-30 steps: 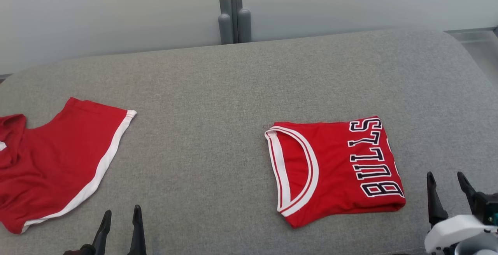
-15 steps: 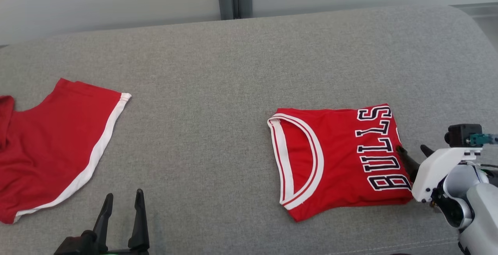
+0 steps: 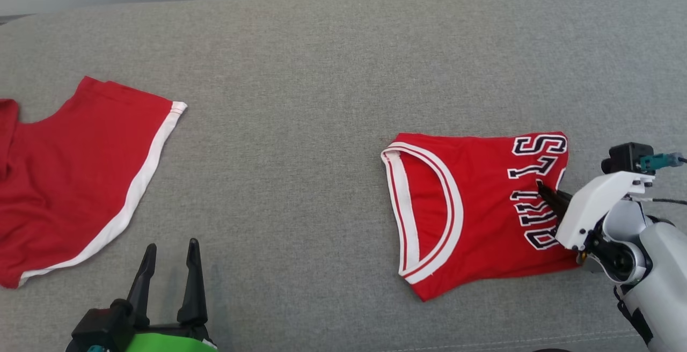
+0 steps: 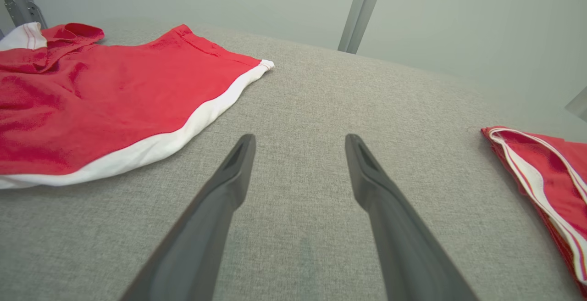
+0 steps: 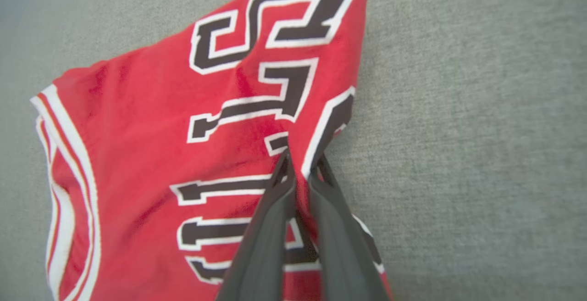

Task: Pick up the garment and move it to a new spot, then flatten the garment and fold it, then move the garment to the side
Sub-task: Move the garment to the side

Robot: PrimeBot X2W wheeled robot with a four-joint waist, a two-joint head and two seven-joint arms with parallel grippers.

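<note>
My right claw (image 5: 300,165) is pinched on the folded jersey (image 3: 472,218) by the grey cushion's (image 3: 300,126) right edge; left claw (image 3: 169,247) hangs wide open near the front edge.

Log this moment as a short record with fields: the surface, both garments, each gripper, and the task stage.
surface: grey upholstered cushion
folded jersey: red, white-trimmed neckline, black lettering, on the robot's right side
second garment: red with a white band, on the left, apart from both grippers
right gripper: jaws pinched on the folded jersey's lettered edge, cloth bunched between them
left gripper: jaws open over bare cushion, holding nothing
task stage: jersey folded, move to the side not yet done
</note>
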